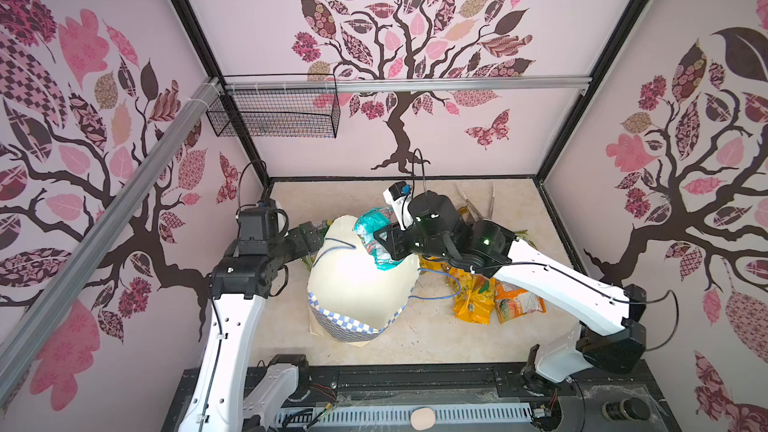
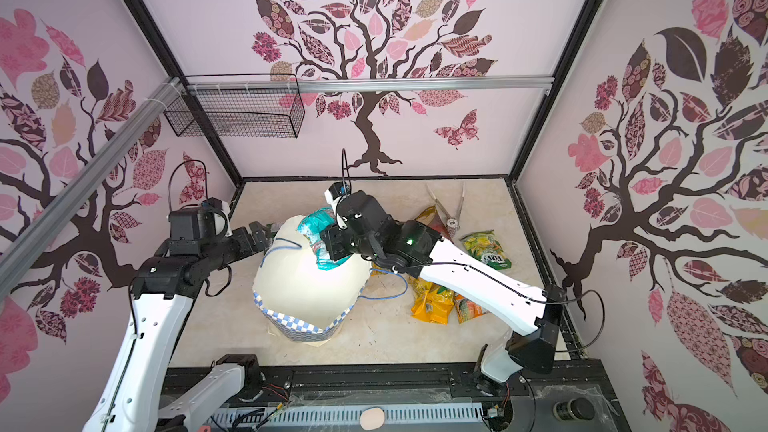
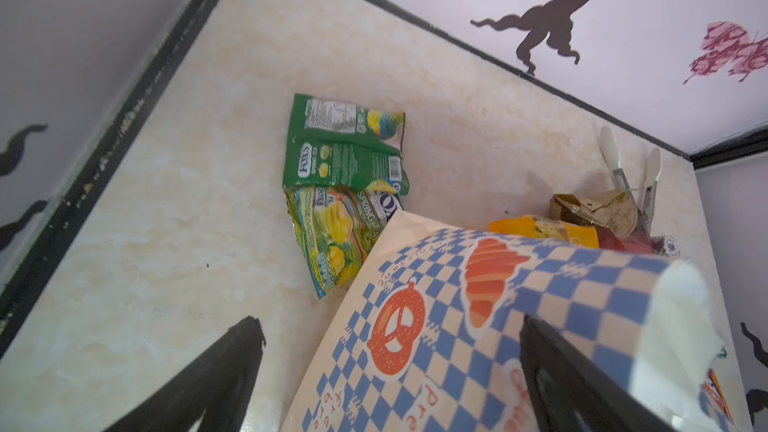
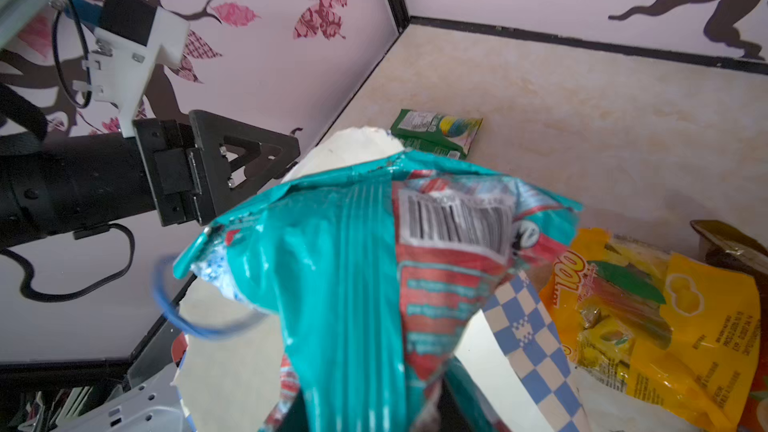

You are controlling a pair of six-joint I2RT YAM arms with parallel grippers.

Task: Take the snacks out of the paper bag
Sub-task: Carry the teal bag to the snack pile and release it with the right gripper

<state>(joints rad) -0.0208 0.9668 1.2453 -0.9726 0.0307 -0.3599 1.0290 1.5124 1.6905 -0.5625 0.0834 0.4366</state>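
Right gripper (image 1: 381, 243), clamped on the teal packet (image 4: 353, 263), should lift well clear of the paper bag (image 1: 357, 284) beneath; left gripper (image 3: 388, 322) gapes apart alongside.

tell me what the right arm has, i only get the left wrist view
Observer: The right gripper is shut on a teal packet, held over the far rim of the paper bag.
Operator: anything out on that side
Observer: Yes, orange packets lie on the table just right of the bag.
Operator: any more
Observer: A yellow-green Fox's packet lies farther right, beside the metal tongs.
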